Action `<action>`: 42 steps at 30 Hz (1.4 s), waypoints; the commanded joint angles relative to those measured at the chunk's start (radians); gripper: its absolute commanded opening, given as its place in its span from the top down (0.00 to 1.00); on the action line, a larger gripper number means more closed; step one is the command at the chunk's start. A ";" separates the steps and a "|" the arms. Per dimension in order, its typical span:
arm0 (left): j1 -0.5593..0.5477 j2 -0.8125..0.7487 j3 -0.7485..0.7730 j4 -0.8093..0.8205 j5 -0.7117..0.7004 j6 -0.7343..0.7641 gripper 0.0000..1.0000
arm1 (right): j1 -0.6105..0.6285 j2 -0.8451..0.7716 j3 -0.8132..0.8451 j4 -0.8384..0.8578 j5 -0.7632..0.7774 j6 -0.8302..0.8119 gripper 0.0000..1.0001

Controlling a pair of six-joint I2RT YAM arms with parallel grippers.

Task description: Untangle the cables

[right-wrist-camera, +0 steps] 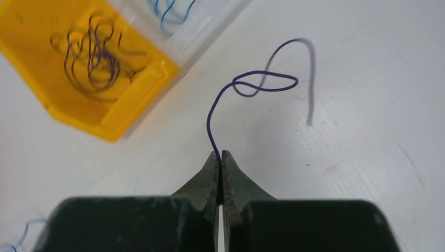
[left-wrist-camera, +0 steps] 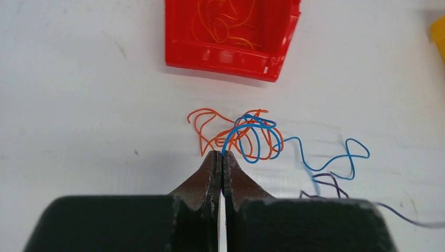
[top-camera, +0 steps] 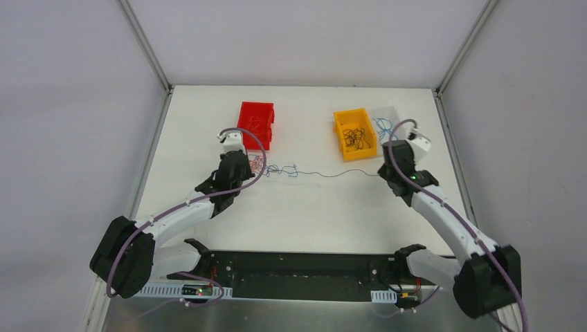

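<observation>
A small knot of orange and blue cables (left-wrist-camera: 246,134) lies on the white table just below the red bin; from above the knot (top-camera: 259,166) sits by the left arm's tip. My left gripper (left-wrist-camera: 221,154) is shut on a blue strand of it. A thin dark cable (top-camera: 332,173) runs from the knot across the table toward the right arm. My right gripper (right-wrist-camera: 221,154) is shut on this dark cable (right-wrist-camera: 246,86), whose free end curls in a loop beyond the fingertips. From above, the right gripper (top-camera: 381,171) is beside the yellow bin.
A red bin (top-camera: 256,124) holding orange wires stands at the back left. A yellow bin (top-camera: 355,134) with dark wires adjoins a clear bin (top-camera: 385,122) with blue wires at the back right. The table (top-camera: 311,207) is walled by grey panels.
</observation>
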 commanded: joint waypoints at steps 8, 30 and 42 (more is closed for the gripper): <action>-0.001 -0.068 -0.034 -0.011 -0.210 -0.055 1.00 | -0.186 -0.268 -0.093 -0.101 0.062 0.196 1.00; -0.002 -0.073 -0.030 0.048 0.027 0.010 1.00 | -0.084 -0.229 0.135 -0.046 -0.852 -0.034 1.00; -0.001 -0.072 -0.027 0.048 0.040 0.009 1.00 | -0.082 -0.121 0.098 -0.095 -0.787 -0.021 1.00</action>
